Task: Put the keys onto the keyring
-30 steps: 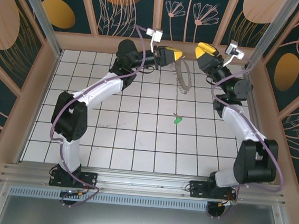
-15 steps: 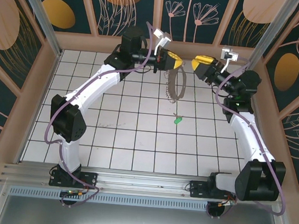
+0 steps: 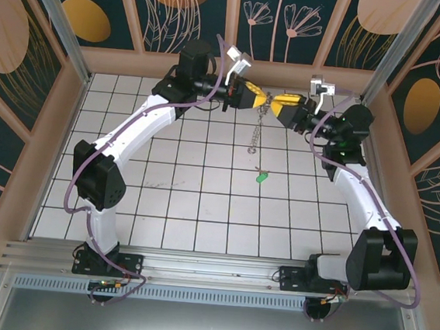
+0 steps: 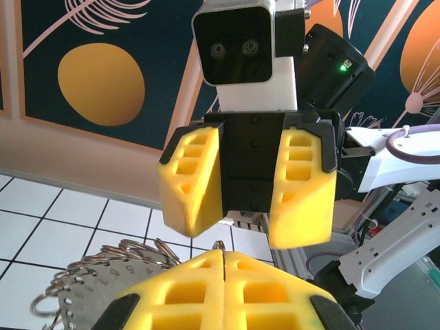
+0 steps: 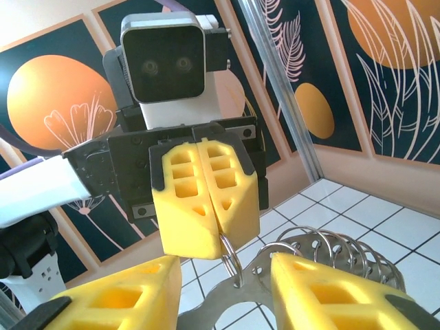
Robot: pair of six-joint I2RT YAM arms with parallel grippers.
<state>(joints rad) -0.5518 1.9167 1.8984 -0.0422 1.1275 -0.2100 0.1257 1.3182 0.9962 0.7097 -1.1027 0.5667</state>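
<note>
The keyring (image 3: 255, 129), a flat grey metal loop with several small split rings on its rim, hangs edge-on above the back of the tiled floor. My left gripper (image 3: 259, 95) is shut on one small split ring at the keyring's top (image 5: 232, 260). My right gripper (image 3: 279, 105) faces it almost tip to tip. Its yellow jaws are open and stand on either side of that ring and the loop's upper edge (image 5: 323, 265), without touching them. The keys, one small green-headed key (image 3: 262, 178), lie on the floor below the hanging keyring.
A wooden rail (image 3: 237, 71) and patterned panels stand close behind both grippers. Aluminium posts (image 3: 58, 28) frame the cell's corners. The white tiled floor (image 3: 193, 201) stretches toward the arm bases.
My right gripper has swung left to meet the left one, and its jaws have narrowed. The left gripper has turned slightly with the keyring, which now hangs edge-on.
</note>
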